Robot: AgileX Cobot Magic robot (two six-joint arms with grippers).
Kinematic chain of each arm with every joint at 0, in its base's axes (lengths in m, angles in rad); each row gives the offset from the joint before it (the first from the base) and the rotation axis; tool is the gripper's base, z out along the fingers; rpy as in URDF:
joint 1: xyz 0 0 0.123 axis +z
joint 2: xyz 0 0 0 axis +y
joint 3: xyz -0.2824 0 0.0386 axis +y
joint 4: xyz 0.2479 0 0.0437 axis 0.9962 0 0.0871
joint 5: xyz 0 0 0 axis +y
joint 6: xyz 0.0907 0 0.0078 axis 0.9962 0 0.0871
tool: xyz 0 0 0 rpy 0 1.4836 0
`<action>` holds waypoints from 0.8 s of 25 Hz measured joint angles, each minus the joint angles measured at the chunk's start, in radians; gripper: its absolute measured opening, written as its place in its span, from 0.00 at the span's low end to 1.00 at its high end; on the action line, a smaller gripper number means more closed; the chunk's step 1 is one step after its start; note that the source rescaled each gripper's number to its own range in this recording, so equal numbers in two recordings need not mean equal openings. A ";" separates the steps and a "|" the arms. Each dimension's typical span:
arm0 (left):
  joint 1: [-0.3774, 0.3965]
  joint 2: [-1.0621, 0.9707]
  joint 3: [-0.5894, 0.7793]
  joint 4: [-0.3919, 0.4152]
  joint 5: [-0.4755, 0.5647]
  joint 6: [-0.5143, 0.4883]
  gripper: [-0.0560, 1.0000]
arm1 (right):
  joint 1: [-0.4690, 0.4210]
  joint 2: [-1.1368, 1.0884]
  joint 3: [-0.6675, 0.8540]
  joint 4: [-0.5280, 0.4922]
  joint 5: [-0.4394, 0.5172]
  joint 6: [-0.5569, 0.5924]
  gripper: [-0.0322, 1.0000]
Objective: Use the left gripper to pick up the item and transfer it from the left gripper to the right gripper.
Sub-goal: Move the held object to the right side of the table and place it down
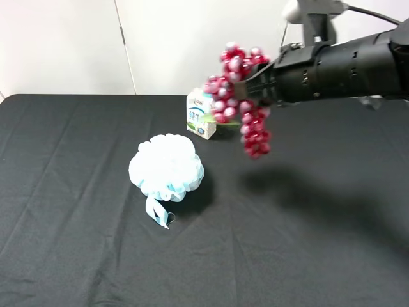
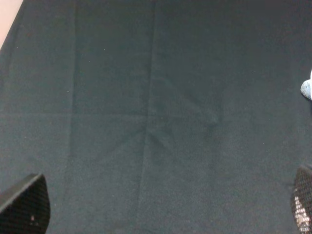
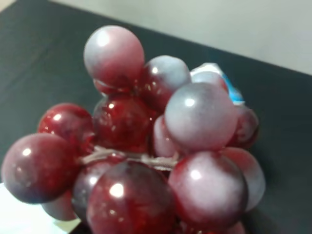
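The item (image 1: pixel 233 96), a bunch of glossy dark-red and pinkish grapes, hangs in the air above the back of the table. My right gripper (image 1: pixel 252 86), on the ribbed black arm reaching in from the right, is shut on it around the middle. One end of the bunch droops below the jaws. In the right wrist view the grapes (image 3: pixel 146 141) fill the picture and hide the jaws. My left gripper (image 2: pixel 161 209) is open over bare black cloth, with only its two fingertips (image 2: pixel 24 204) showing, far apart. The left arm is outside the exterior view.
A pale-blue mesh pouf (image 1: pixel 167 167) lies mid-table, its edge just showing in the left wrist view (image 2: pixel 307 87). A small white-and-blue milk carton (image 1: pixel 201 115) stands at the back, behind the grapes. Black cloth (image 1: pixel 77 243) covers the table.
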 joint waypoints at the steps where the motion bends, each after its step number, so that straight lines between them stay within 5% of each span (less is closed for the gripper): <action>1: 0.000 0.000 0.000 0.000 0.000 0.000 0.98 | -0.023 0.004 0.000 -0.020 0.007 0.022 0.06; 8: 0.000 0.000 0.000 0.000 0.000 0.001 0.98 | -0.177 0.118 0.000 -0.148 0.148 0.178 0.06; 20: 0.000 0.000 0.000 0.000 0.000 0.001 0.98 | -0.278 0.257 0.000 -0.387 0.298 0.465 0.06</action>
